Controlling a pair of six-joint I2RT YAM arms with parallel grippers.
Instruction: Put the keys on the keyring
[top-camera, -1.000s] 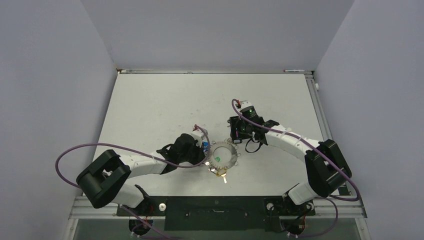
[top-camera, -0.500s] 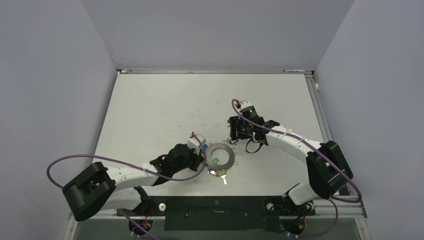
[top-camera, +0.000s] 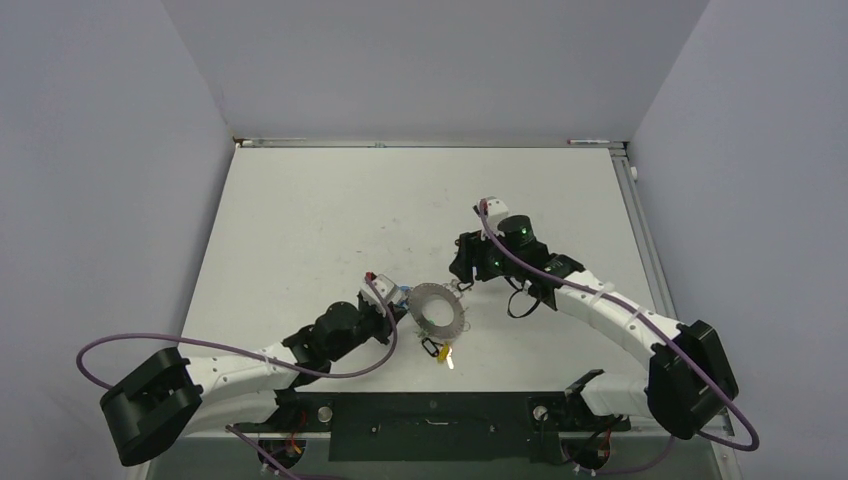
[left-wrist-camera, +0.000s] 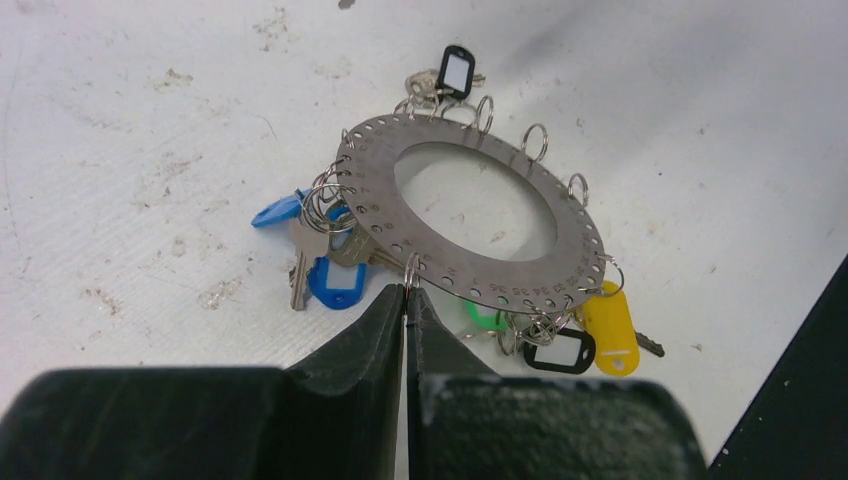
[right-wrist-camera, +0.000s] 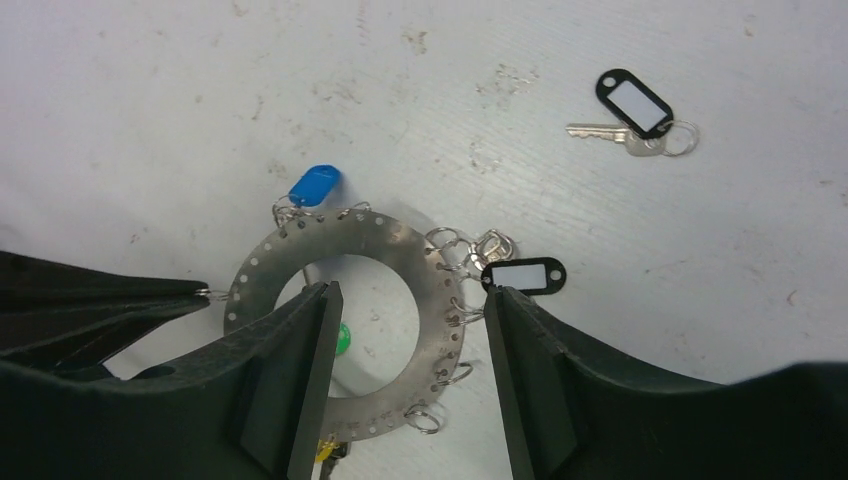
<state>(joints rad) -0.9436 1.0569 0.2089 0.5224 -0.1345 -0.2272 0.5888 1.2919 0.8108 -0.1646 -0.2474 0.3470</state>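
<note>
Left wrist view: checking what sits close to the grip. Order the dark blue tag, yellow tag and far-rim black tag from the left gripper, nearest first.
1. Dark blue tag, just left of the left gripper, which pinches the keyring.
2. Yellow tag, off to the right.
3. Far-rim black tag, across the ring.

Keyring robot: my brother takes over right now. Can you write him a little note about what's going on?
The left pincer is shut on a small loop at the rim of the keyring.
The right pincer is open over the keyring's other side, gripping nothing.
Done: several keys hang from the rim, with blue, green, yellow and black tags.
Left: one loose key with a black tag lies apart on the table. It needs hooking on.
</note>
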